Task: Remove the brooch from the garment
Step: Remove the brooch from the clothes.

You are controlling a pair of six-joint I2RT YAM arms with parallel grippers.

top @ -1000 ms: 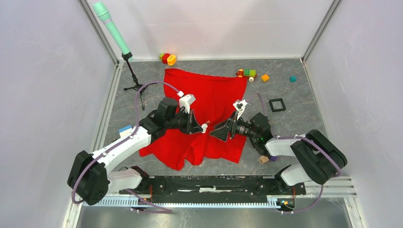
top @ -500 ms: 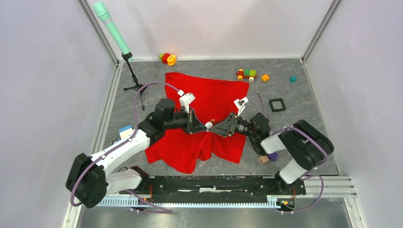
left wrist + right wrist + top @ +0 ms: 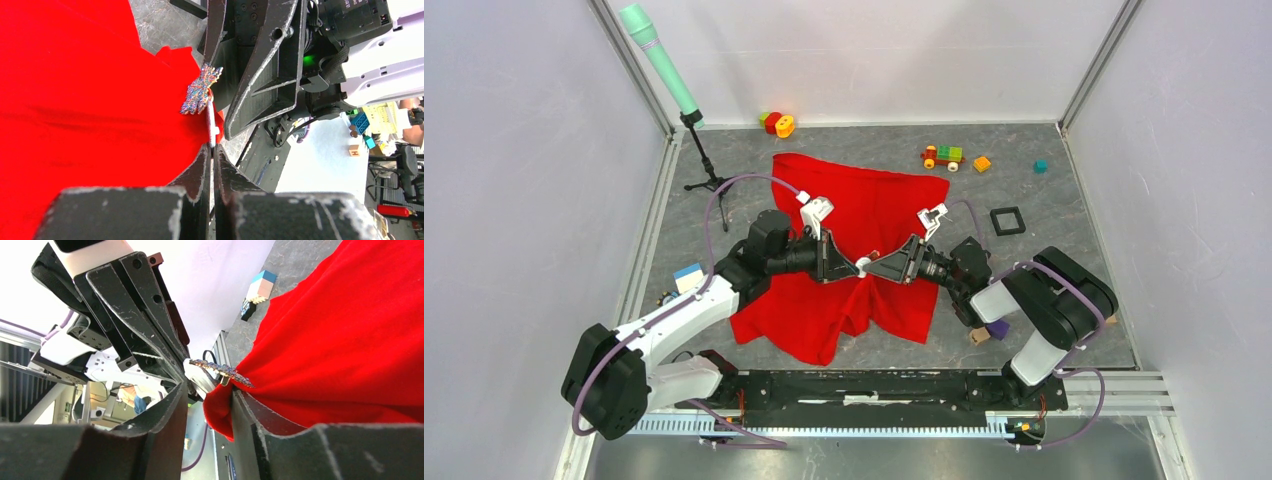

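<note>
Both sides work one spot over the counter (image 3: 1064, 210), midway between its near and far edges. Left end effector (image 3: 212, 148) is pinched almost shut on the brooch (image 3: 201, 90), gripping its white backing, apparently to draw it away. Right end effector (image 3: 207, 391), narrowed around a fold of the red garment (image 3: 350, 340) just beneath, seems to be still closing to anchor the cloth against that pull. Garment tents up at the brooch; beyond, it lies spread toward the far edge.
</note>
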